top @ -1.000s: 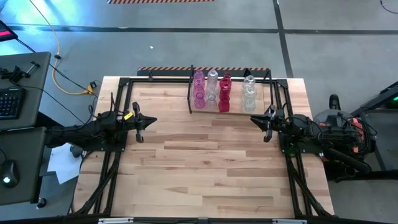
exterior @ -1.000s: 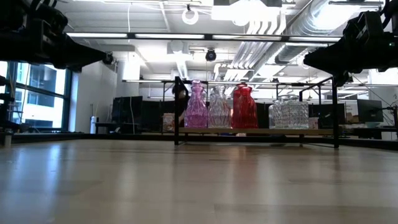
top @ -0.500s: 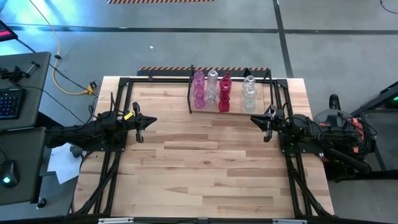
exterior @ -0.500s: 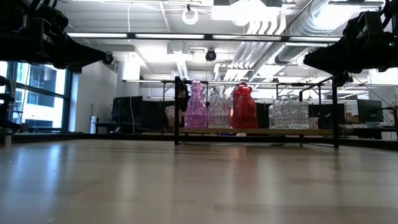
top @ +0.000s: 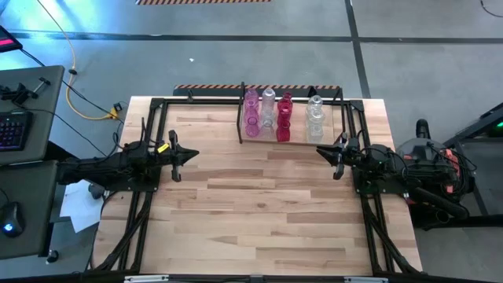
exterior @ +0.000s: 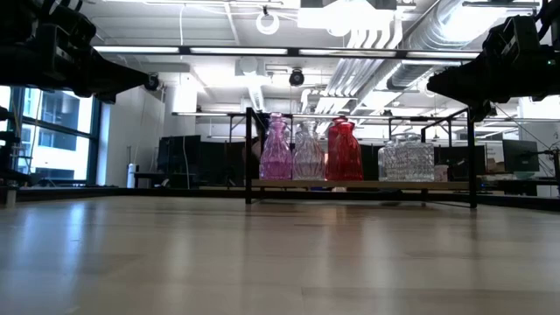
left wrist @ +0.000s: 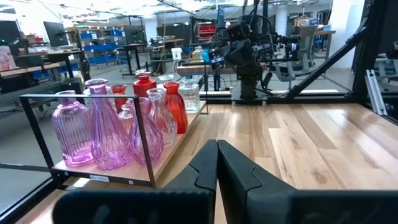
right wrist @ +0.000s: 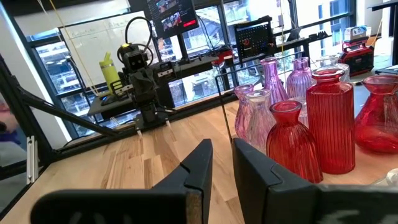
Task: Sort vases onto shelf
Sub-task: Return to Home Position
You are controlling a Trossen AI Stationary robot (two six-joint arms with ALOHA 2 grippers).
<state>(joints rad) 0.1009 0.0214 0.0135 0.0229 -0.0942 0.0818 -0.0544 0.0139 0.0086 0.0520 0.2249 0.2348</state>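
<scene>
The shelf [top: 291, 118] stands at the table's far edge, its black frame and wooden boards also in the low view [exterior: 359, 185]. On it stand pink vases [top: 251, 114], clear vases [top: 316, 116] and red vases [top: 284, 114], each resting on its base. The left wrist view shows the pink vases [left wrist: 93, 124] and red ones [left wrist: 174, 106]. The right wrist view shows red vases [right wrist: 329, 124] and pink ones [right wrist: 273, 81]. My left gripper [top: 192, 155] [left wrist: 217, 155] is shut and empty, held above the table's left middle. My right gripper [top: 321, 152] [right wrist: 222, 155] hovers at the right middle, empty, with a narrow gap between its fingers.
The wooden table [top: 251, 212] stretches bare between the two arms and toward the near edge. Black arm frames [top: 149, 118] run along both sides of the table. A desk with a keyboard [top: 12, 130] stands off the table's left.
</scene>
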